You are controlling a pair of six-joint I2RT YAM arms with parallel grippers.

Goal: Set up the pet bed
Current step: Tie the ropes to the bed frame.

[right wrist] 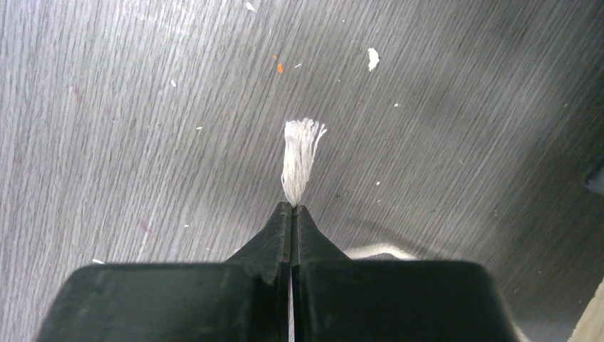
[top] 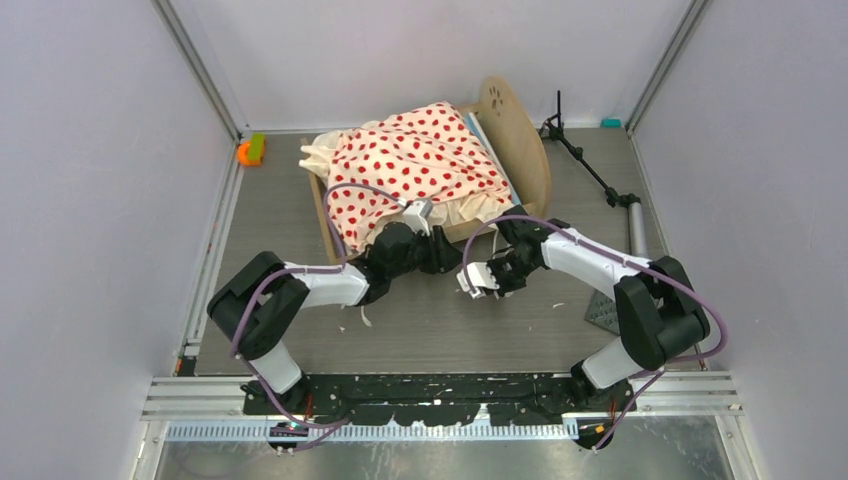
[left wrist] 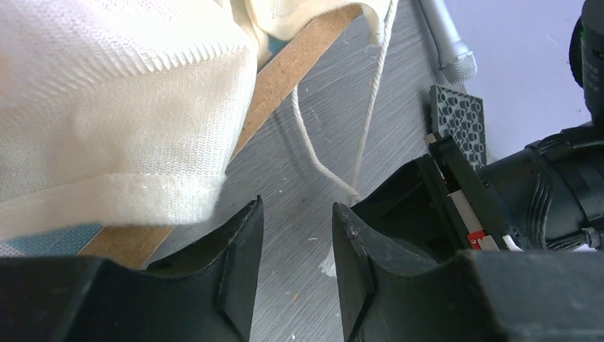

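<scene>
The pet bed (top: 520, 140) stands at the back middle, a light-wood frame with a paw-print end board. Cream bedding with red dots (top: 415, 165) is draped over it and hangs past the near end. My left gripper (top: 443, 255) sits low at that near end. In the left wrist view it (left wrist: 295, 208) is open with only floor between its fingers, under a cream ruffle (left wrist: 107, 107) and the wooden board edge (left wrist: 285, 78). A thin white string (left wrist: 367, 121) runs down from the bedding. My right gripper (top: 478, 278) is shut on the string's frayed end (right wrist: 301, 158).
An orange and green toy (top: 250, 150) lies at the back left wall. A black tripod stand (top: 585, 165) and a grey cylinder (top: 637, 228) lie at the right. A dark studded mat (top: 603, 310) sits by the right arm. Walls close in on three sides.
</scene>
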